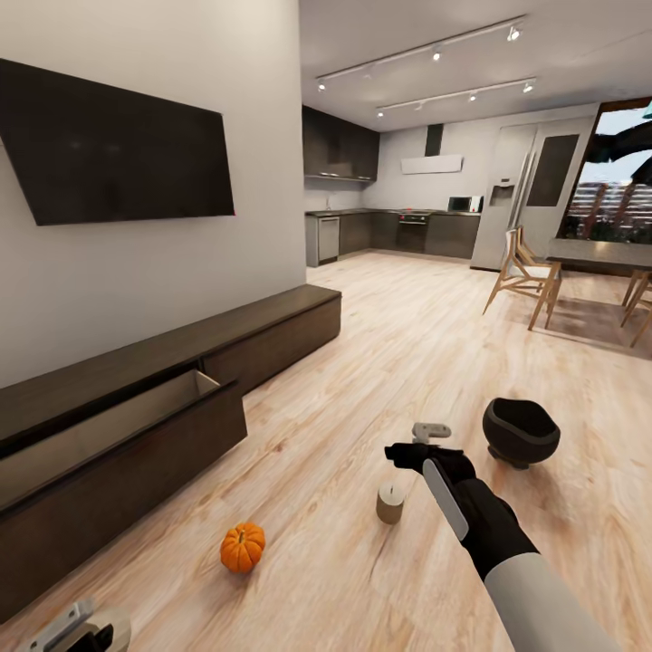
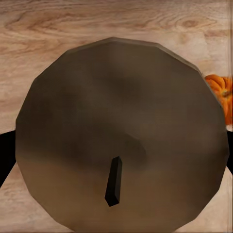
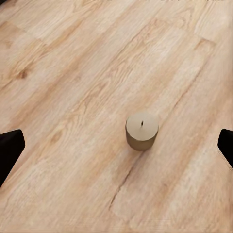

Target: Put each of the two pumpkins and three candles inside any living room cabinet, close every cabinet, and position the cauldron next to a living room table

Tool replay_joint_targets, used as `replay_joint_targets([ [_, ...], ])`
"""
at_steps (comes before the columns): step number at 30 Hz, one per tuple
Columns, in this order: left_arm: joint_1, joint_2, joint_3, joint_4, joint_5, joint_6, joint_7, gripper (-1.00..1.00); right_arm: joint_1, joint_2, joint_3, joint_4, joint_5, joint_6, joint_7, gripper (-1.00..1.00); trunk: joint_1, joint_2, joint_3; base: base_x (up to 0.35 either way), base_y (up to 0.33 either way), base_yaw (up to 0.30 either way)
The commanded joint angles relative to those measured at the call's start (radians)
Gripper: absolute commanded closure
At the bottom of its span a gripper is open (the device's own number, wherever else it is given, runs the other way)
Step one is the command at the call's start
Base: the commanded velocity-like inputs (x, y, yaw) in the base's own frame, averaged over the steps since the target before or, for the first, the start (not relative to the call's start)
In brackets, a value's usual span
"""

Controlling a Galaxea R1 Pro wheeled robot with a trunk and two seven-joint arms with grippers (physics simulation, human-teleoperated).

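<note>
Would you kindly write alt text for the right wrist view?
A candle with a dark wick stands upright on a light wood floor, between two black fingers spread wide and well clear of it.

Upright candle (image 1: 390,503) beside pumpkin (image 1: 243,547)

Colours, living room floor scene
Pumpkin (image 1: 242,547) bright orange, ribbed; candle (image 1: 390,503) beige-cream with black wick; second candle (image 2: 121,136) grey-beige close up; cauldron (image 1: 520,431) matte black; cabinet (image 1: 136,453) dark brown, open drawer pale beige inside; floor (image 1: 362,380) light wood grain; right claw (image 1: 409,455) black.
</note>
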Motion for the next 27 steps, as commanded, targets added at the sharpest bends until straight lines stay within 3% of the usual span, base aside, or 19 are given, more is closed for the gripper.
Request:
replay_joint_targets([
  [1, 0.000, -0.001, 0.001, -0.002, 0.010, 0.003, 0.007, 1.00, -0.001, -0.001, 0.003, 0.000, -0.010, 0.002, -0.009, -1.00, 0.000, 0.000, -0.001, 0.272, -0.161, 0.000],
  [13, 0.002, -0.001, -0.004, -0.024, 0.007, 0.001, 0.008, 1.00, 0.000, 0.001, 0.005, 0.037, -0.012, 0.002, -0.009, -1.00, 0.000, 0.000, -0.001, 0.222, -0.152, 0.000],
  [18, -0.059, 0.011, -0.101, -0.038, 0.003, 0.030, 0.041, 1.00, 0.000, 0.014, 0.007, 0.076, -0.012, 0.002, -0.012, -1.00, 0.000, 0.000, -0.001, 0.023, -0.017, 0.000],
  [21, -0.086, 0.015, -0.123, -0.040, 0.002, 0.052, 0.087, 1.00, -0.002, 0.016, 0.007, 0.148, -0.012, 0.001, -0.013, -1.00, 0.000, 0.000, -0.001, 0.006, -0.004, 0.000],
  [27, -0.066, 0.012, -0.070, -0.041, 0.003, 0.052, 0.106, 1.00, -0.006, 0.017, 0.003, 0.245, -0.013, -0.001, -0.013, -1.00, 0.000, 0.000, -0.001, 0.001, -0.001, 0.069],
])
